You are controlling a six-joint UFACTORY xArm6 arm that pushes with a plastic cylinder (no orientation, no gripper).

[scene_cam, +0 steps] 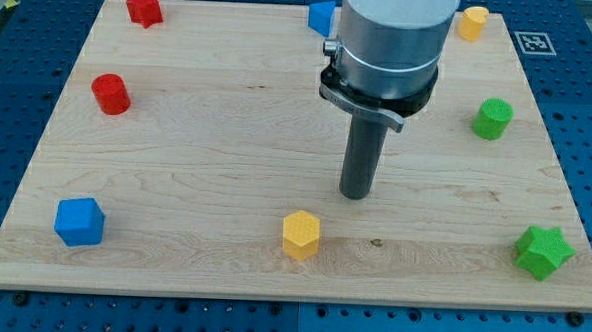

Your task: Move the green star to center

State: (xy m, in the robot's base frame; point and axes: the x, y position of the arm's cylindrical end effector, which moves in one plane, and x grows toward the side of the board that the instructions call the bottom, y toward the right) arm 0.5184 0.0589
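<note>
The green star [544, 251] lies near the wooden board's bottom right corner. My tip [355, 195] rests on the board [206, 152] a little right of the middle, well to the left of the star and slightly above it in the view. The tip touches no block. The nearest block is a yellow hexagonal block [301, 233], below and left of the tip.
A green cylinder [493, 119] stands at the right edge. A yellow block [472, 23] sits at the top right. A blue block [322, 17] is at the top, just left of the arm. A red star [144, 7], a red cylinder [110, 94] and a blue cube [79, 222] are on the left.
</note>
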